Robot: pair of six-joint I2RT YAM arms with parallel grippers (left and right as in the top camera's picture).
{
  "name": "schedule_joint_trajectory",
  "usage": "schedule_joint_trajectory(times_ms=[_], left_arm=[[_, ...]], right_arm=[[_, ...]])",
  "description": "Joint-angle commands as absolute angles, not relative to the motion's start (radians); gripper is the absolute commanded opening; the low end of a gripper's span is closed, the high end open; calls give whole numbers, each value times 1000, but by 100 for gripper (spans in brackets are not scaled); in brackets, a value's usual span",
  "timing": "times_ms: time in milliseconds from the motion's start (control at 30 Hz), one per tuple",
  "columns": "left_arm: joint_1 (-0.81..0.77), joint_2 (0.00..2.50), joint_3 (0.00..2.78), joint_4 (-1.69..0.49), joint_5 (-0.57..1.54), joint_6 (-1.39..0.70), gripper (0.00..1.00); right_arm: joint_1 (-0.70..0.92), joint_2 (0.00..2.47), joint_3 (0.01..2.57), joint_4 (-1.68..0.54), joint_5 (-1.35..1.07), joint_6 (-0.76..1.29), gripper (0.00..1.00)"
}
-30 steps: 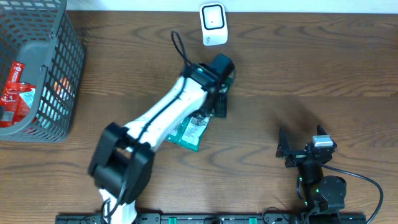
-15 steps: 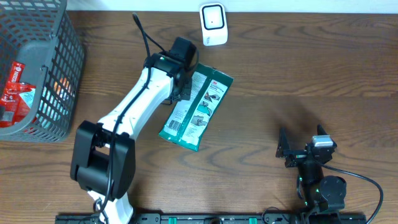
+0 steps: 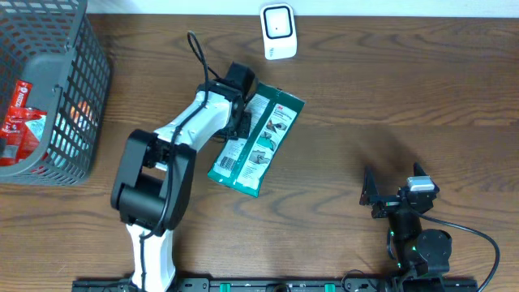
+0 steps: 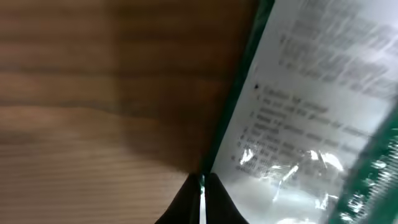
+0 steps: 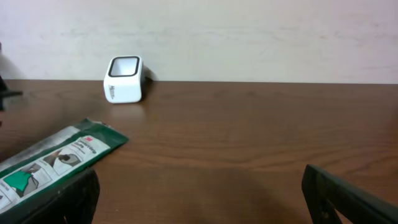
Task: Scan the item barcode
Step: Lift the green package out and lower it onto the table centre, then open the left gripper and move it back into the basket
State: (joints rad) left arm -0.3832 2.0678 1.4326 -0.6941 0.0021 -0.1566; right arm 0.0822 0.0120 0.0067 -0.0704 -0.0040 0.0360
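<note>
Overhead view: green packet (image 3: 258,143) flat on wooden table (image 3: 365,97), just off centre, long axis running 1 to 7 o'clock, printed face up. At its 12 o'clock, near the far edge and apart from it: white scanner (image 3: 277,31), upright. At the packet's 9 o'clock edge: left gripper (image 3: 242,126), arm slanting in from 7 o'clock. Left wrist view: fingertips (image 4: 181,208) pressed together right at the packet's green border, thin sliver between them. Blurry, but looks like a pinch on that edge. At 4 o'clock of the packet, well apart: right gripper (image 3: 394,188), jaws spread wide, nothing between. Right wrist view: packet's top corner at 9 o'clock, scanner at 11. At 9 o'clock of the table: grey plastic basket (image 3: 85,105), red pouches (image 3: 20,113) inside.
</note>
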Motion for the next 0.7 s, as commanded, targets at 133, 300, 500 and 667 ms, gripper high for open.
schedule_joint_trajectory(times_ms=[133, 300, 500, 667], left_arm=[[-392, 2100, 1421, -780, 204, -155, 8], [-407, 2100, 1421, -812, 283, -155, 7], [-430, 2100, 1421, -826, 284, -213, 7], [-430, 2090, 1422, -830, 284, -306, 8]], right_arm=[[73, 7, 5, -74, -5, 21, 99], [73, 7, 5, -74, -6, 21, 99], [73, 7, 5, -74, -6, 21, 99], [73, 7, 5, -74, -5, 21, 99]])
